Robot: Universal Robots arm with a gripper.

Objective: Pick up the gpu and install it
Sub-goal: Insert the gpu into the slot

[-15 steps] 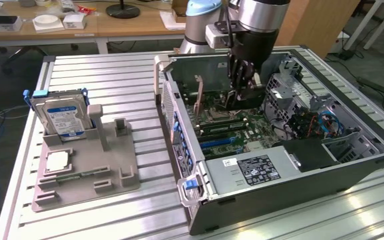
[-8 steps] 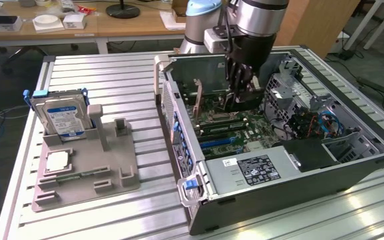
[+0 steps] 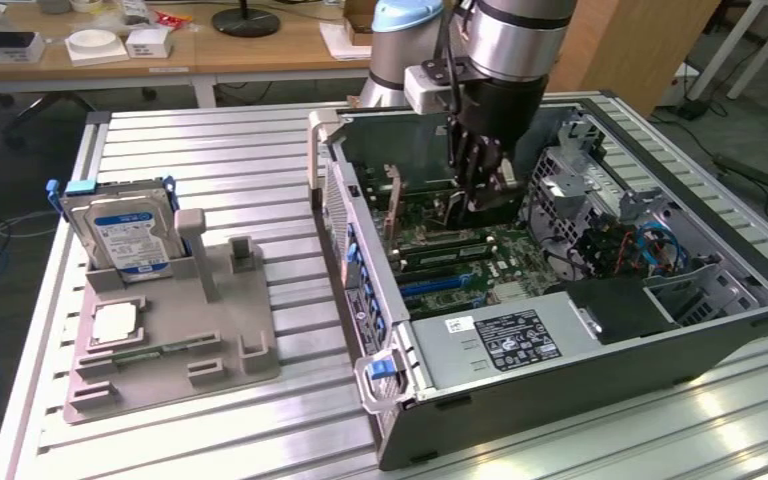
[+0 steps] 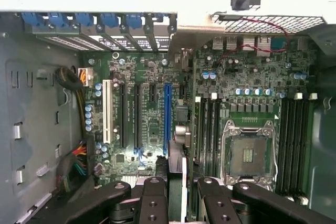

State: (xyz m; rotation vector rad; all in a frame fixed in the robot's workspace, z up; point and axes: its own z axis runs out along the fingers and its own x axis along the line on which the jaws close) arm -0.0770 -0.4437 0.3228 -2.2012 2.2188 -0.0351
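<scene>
My gripper point(image 3: 472, 196) reaches down into the open computer case point(image 3: 544, 385) and is shut on the gpu point(image 3: 459, 210), a thin black card held on edge. In the wrist view the gpu point(image 4: 177, 156) runs edge-on between the two black fingers point(image 4: 152, 198), with its silvery metal end toward the case's rear slots. It hangs just above the motherboard point(image 4: 152, 77), right beside the long blue slot point(image 4: 167, 119). Whether it touches the board I cannot tell.
A white slot point(image 4: 107, 111) and black slots lie beside the blue one, with the empty CPU socket point(image 4: 248, 153) and memory slots beyond. Cables point(image 4: 73, 163) bunch near the case wall. Outside the case, a grey holder point(image 3: 231, 345) carries a hard drive point(image 3: 117, 235).
</scene>
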